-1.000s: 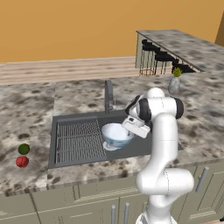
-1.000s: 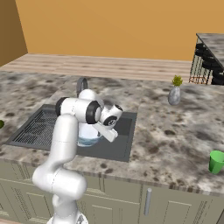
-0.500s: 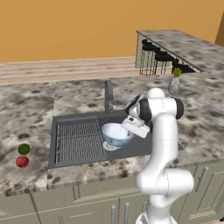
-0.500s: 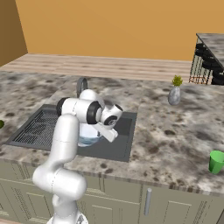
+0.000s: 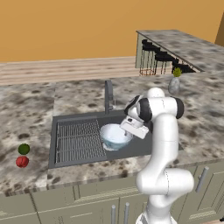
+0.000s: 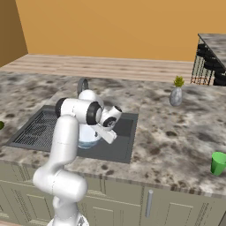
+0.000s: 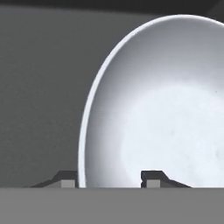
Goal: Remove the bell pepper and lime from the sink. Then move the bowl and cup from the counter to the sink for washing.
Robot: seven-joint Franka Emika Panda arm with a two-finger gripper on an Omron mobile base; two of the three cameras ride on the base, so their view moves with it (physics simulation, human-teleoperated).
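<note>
Straddling the bowl (image 7: 175,109) rim down in the sink (image 5: 144,151) with tool (image 7: 109,177) jaws parted, best lifted straight up, clear of the rim.

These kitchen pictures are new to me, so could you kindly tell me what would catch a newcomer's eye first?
The white robot arm bends over the dark sink, its fingers straddling the rim of a big white bowl in the basin. Left of the sink, a red pepper and a dark lime sit close together on the speckled counter. A bright green cup waits far right.

Bowl (image 5: 114,135) in sink (image 5: 78,151)
</note>
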